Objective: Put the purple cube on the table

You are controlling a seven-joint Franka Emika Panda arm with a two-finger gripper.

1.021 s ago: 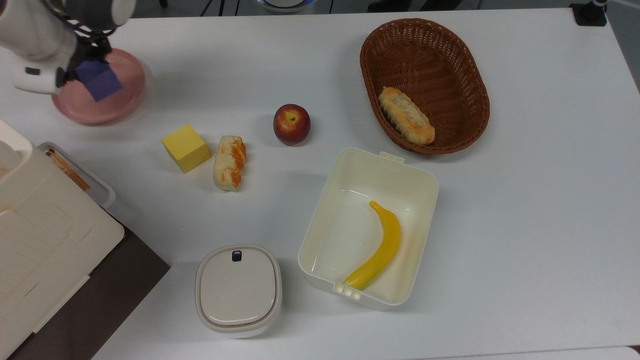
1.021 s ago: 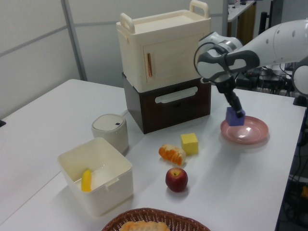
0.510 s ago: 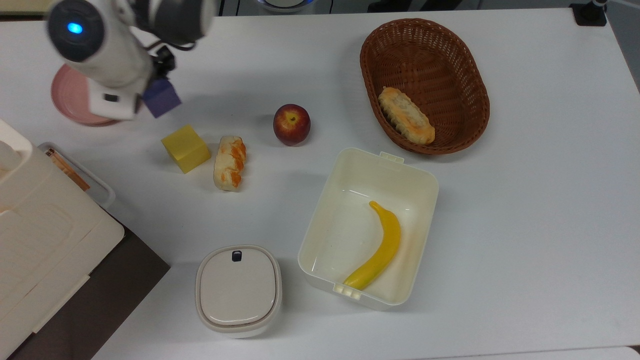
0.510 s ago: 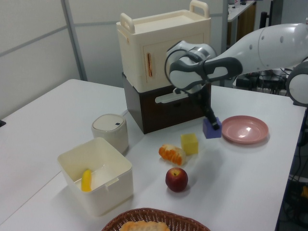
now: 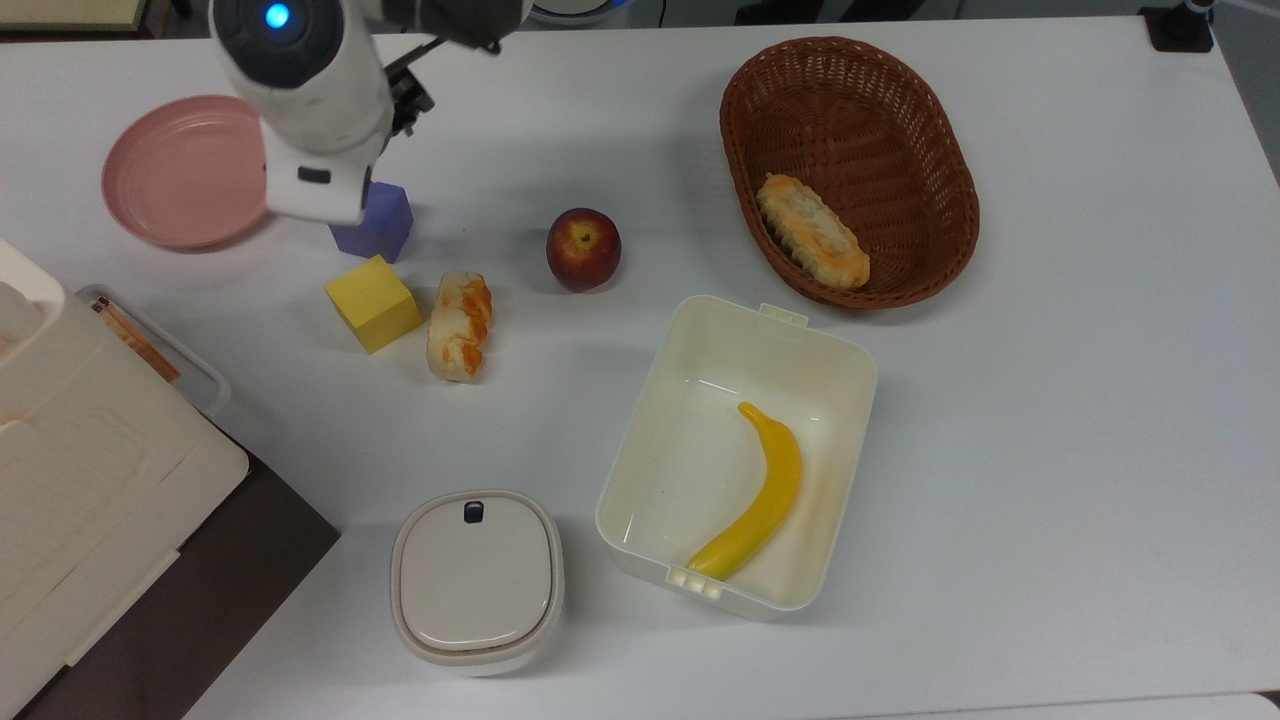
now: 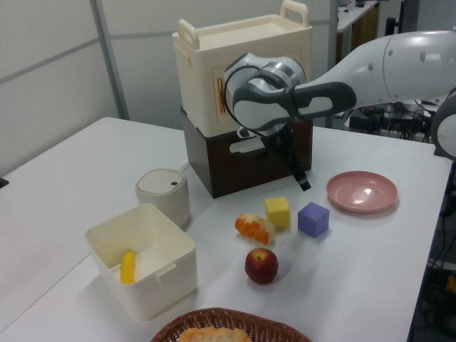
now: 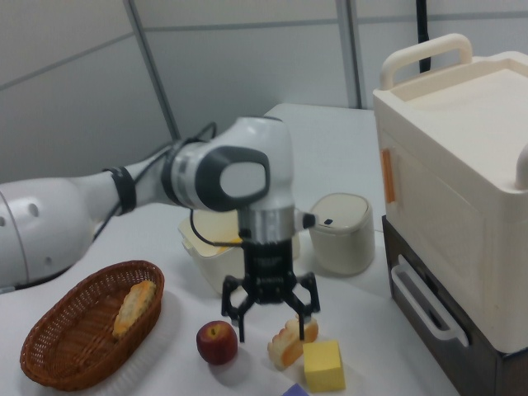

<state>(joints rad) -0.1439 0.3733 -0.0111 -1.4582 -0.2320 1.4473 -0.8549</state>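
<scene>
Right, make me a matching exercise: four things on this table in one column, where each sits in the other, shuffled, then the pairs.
Things:
1. banana
2. bread roll
3. purple cube
4. apple

Places:
A. inside the brown wicker basket
B. on the table, between the pink plate and the yellow cube
C. inside the open cream box
D. on the bare table, between the cream box and the purple cube

Pairs: 1-C, 2-A, 3-B, 4-D
</scene>
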